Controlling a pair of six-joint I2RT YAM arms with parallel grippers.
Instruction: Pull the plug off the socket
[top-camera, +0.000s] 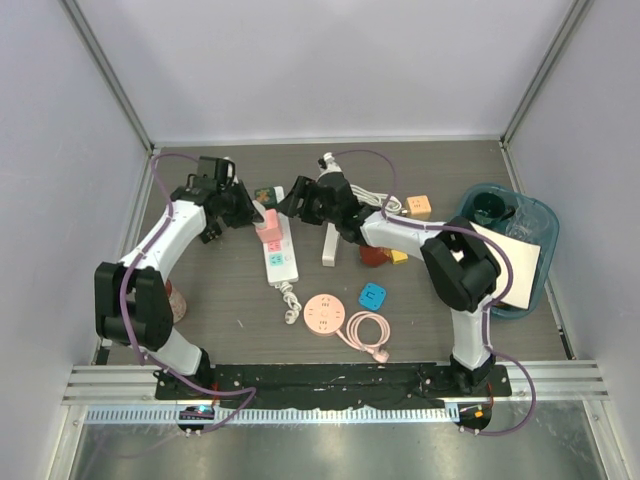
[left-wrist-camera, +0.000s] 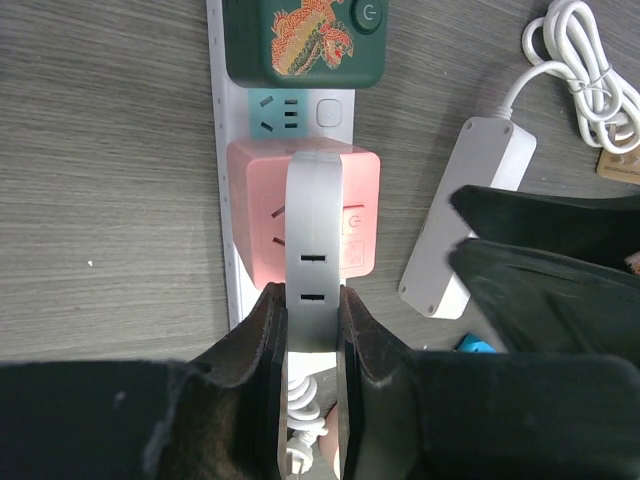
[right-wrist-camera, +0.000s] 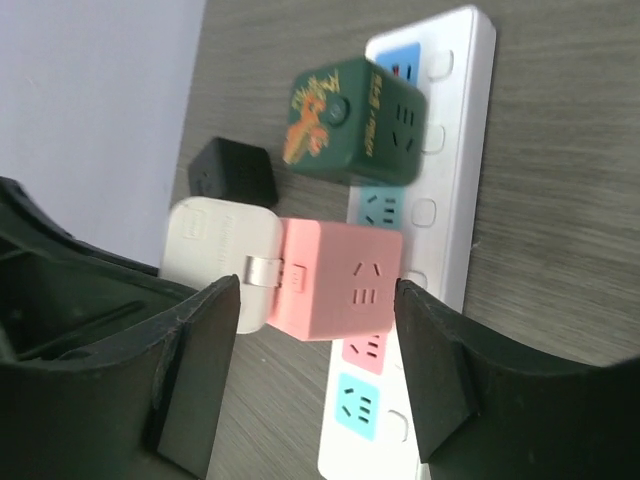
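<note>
- Left wrist view: the left end effector (left-wrist-camera: 312, 297) is clenched on the white plug (left-wrist-camera: 314, 230), one finger on each broad face. The plug's near end is cut off behind those fingers.
- The plug is seen edge-on here, lying across the pink cube socket (left-wrist-camera: 255, 220). How far it is seated cannot be told from this view.
- Right wrist view: a metal prong (right-wrist-camera: 262, 270) is exposed between the plug and the pink cube socket. The cube sits on the power strip (right-wrist-camera: 445, 190) on the table (right-wrist-camera: 560, 250), next to a green cube (right-wrist-camera: 355, 110).
- The right end effector (right-wrist-camera: 318, 300) is spread wide, with its fingers flanking the pink cube socket. Contact cannot be judged.
- Top view: both end effectors meet over the strip's far end. The plug shows at the left fingertips, so the left grip can be read from above.
- A black cube (right-wrist-camera: 235, 172) is seen in the right wrist and top views, and a second white strip (left-wrist-camera: 470, 210) in the left wrist view.
</note>
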